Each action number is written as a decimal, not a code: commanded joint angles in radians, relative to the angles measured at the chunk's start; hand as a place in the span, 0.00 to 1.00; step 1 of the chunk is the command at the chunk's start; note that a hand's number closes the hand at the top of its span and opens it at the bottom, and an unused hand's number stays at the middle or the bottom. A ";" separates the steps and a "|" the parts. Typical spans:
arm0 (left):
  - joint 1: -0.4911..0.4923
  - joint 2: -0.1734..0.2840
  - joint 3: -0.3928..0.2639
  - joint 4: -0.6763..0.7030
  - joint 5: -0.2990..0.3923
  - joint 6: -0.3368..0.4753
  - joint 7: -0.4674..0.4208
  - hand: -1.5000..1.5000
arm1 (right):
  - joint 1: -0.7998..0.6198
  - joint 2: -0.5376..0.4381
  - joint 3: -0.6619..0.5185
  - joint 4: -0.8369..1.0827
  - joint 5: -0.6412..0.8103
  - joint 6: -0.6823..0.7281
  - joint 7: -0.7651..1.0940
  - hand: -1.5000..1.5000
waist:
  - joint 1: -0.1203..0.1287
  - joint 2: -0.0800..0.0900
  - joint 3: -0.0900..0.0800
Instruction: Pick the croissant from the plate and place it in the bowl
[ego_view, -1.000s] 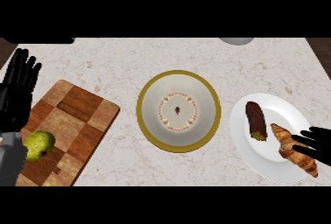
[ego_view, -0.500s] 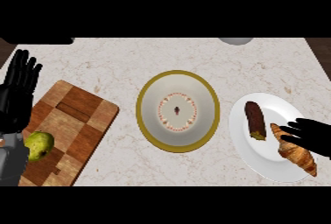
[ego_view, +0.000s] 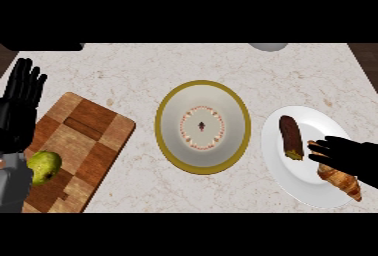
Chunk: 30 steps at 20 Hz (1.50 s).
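Head view: black right hand (ego_view: 353, 159) over golden-brown croissant (ego_view: 341, 180) on white plate (ego_view: 295, 185), fingers extended, nothing gripped; yellow-rimmed white bowl (ego_view: 171, 100) awaiting.

I saw a green pear (ego_view: 43, 166) lying on a checkered wooden cutting board (ego_view: 81, 145) at the pale marbled bench's (ego_view: 133, 70) left side.

One head cam, looking steeply down at counter (ego_view: 148, 65).
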 joint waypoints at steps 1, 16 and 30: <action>0.026 -0.021 0.025 0.032 0.004 -0.037 -0.065 0.50 | -0.002 0.023 -0.015 0.005 0.042 0.039 -0.025 0.00 | -0.003 0.000 0.000; -0.031 -0.061 0.018 0.038 -0.056 -0.014 -0.011 0.50 | -0.095 0.195 0.012 0.279 0.239 -0.091 -0.010 0.00 | -0.002 0.000 0.000; -0.027 -0.048 0.057 0.036 -0.053 -0.056 -0.015 0.50 | -0.142 0.247 -0.056 0.409 0.247 -0.306 -0.208 1.00 | -0.001 0.001 0.000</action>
